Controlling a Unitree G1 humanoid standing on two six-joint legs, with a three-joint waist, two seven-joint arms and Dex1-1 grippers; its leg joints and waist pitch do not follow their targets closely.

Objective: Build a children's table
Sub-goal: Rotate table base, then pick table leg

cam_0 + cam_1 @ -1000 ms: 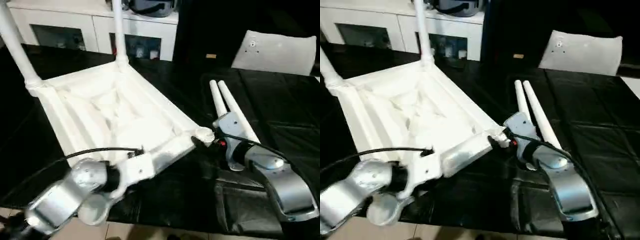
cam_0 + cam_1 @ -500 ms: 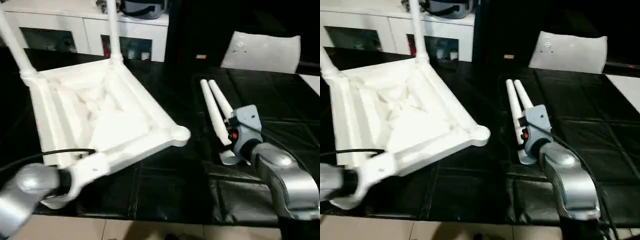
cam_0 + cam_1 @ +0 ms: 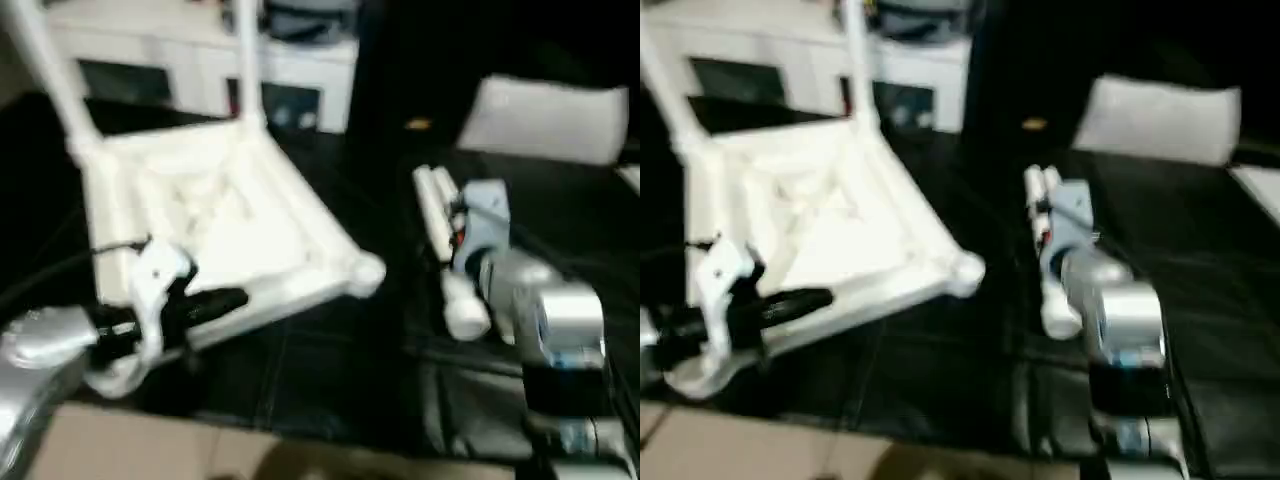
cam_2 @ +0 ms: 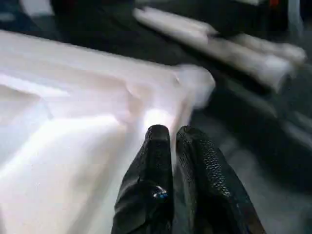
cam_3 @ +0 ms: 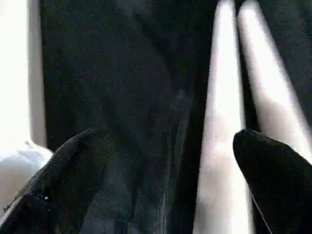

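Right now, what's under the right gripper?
Two loose white legs lie side by side on the black table under the open right gripper; the wrist covers their middles in the head views.

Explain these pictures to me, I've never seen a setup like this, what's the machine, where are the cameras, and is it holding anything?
This is a humanoid robot with two silver arms, building a white children's table. Two pictures come from cameras in its head, looking down at a black work surface. The other two come from cameras on its wrists. The table lies upside down with two legs already standing up. Two loose legs lie side by side to the right. The left gripper has its jaws nearly together, beside the table's edge, holding nothing. The right gripper has its jaws wide open above the loose legs, holding nothing.
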